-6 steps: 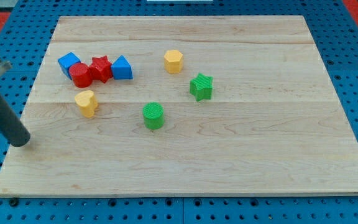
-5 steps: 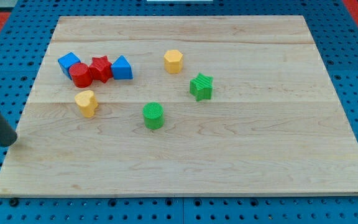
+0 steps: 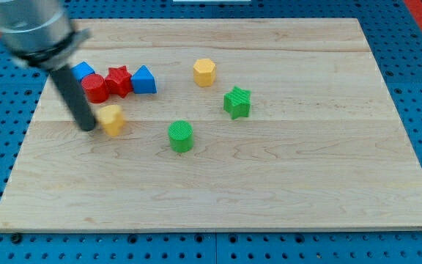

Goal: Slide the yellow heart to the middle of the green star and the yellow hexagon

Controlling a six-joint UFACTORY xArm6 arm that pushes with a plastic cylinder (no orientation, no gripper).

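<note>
The yellow heart (image 3: 112, 118) lies on the wooden board (image 3: 269, 183), left of centre. My tip (image 3: 89, 127) rests right against its left side; the dark rod slants up to the view's upper left. The yellow hexagon (image 3: 204, 72) sits above centre. The green star (image 3: 237, 102) lies to the lower right of the hexagon. The heart is well to the left of both.
A green cylinder (image 3: 181, 136) stands right of the heart. Above the heart is a row: a blue block (image 3: 83, 72) partly hidden by the rod, a red cylinder (image 3: 95, 88), a red star (image 3: 119, 81) and a blue block (image 3: 143, 80).
The rod has swung from off the board's left edge to the heart's left side. The heart has shifted slightly to the right.
</note>
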